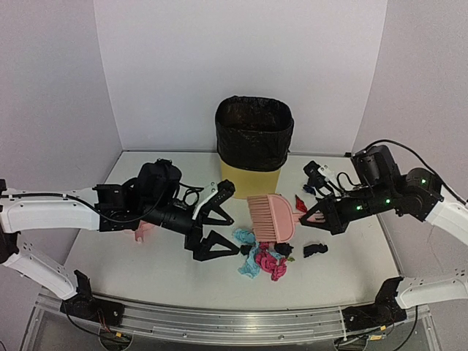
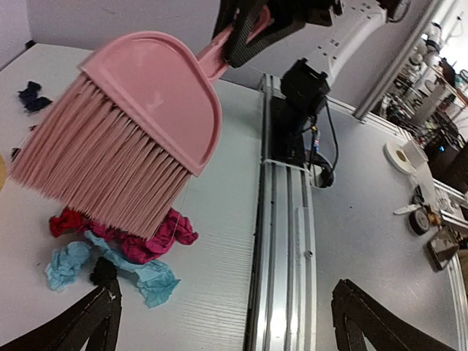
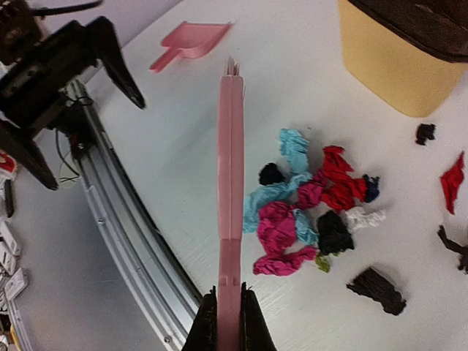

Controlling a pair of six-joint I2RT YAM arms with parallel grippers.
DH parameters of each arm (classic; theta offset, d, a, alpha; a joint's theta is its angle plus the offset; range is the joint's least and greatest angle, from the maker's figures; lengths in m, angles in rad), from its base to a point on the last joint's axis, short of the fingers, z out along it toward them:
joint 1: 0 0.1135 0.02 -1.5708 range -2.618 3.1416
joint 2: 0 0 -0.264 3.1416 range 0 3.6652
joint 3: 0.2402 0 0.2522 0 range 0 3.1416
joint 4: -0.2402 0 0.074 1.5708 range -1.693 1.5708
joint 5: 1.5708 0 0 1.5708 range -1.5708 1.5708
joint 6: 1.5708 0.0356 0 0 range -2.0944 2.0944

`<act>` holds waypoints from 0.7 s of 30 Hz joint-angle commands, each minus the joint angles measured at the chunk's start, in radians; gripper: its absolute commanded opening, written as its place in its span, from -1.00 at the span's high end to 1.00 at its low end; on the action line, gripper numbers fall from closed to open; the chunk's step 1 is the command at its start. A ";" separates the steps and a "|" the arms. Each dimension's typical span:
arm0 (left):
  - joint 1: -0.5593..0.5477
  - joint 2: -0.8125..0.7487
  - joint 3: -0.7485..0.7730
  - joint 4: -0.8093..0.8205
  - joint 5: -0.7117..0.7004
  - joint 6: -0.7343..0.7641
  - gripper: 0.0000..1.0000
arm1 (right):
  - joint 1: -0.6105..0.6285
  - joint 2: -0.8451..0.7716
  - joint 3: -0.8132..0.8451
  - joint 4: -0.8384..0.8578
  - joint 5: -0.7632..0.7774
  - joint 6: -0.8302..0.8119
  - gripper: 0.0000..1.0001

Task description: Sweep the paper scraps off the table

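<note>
White matte worktop (image 1: 146, 270), edged at the front by a metal rail (image 1: 234, 322), stands between plain white walls (image 1: 241, 66). At its far side is a yellow bin (image 1: 252, 146) with a black liner.

The left pincer (image 1: 227, 219) is spread wide with nothing in it. Its near finger is just beside the heap of litter.

The right pincer (image 1: 322, 216) is clenched on the handle of a pink brush (image 1: 270, 217). The brush head is held in the air, well above the heap, and the bristles do not touch it.

A pink dustpan (image 3: 191, 40) lies well apart on the left of the worktop, partly under the left arm.

Most of the paper scraps (image 1: 263, 256), in red, magenta, light blue, black and white, are bunched mid-worktop, in front of the bin. A few black and red bits are strewn to the right, nearer the right arm.
</note>
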 commanded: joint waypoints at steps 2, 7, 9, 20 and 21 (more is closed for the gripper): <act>-0.001 -0.091 0.048 -0.060 -0.593 -0.204 -0.99 | -0.005 -0.017 0.060 -0.122 0.462 -0.053 1.00; 0.000 -0.110 0.029 -0.066 -0.885 -0.336 -0.99 | -0.017 -0.038 0.081 -0.150 0.691 -0.211 1.00; 0.004 -0.096 0.039 -0.086 -0.961 -0.415 -0.99 | -0.038 -0.031 0.103 -0.151 0.784 -0.278 1.00; 0.109 0.117 0.203 -0.343 -1.061 -0.696 -0.99 | -0.504 0.268 0.234 -0.152 0.624 -0.790 1.00; 0.110 0.120 0.197 -0.335 -1.073 -0.700 -0.99 | -0.535 0.323 0.251 -0.148 0.612 -0.843 1.00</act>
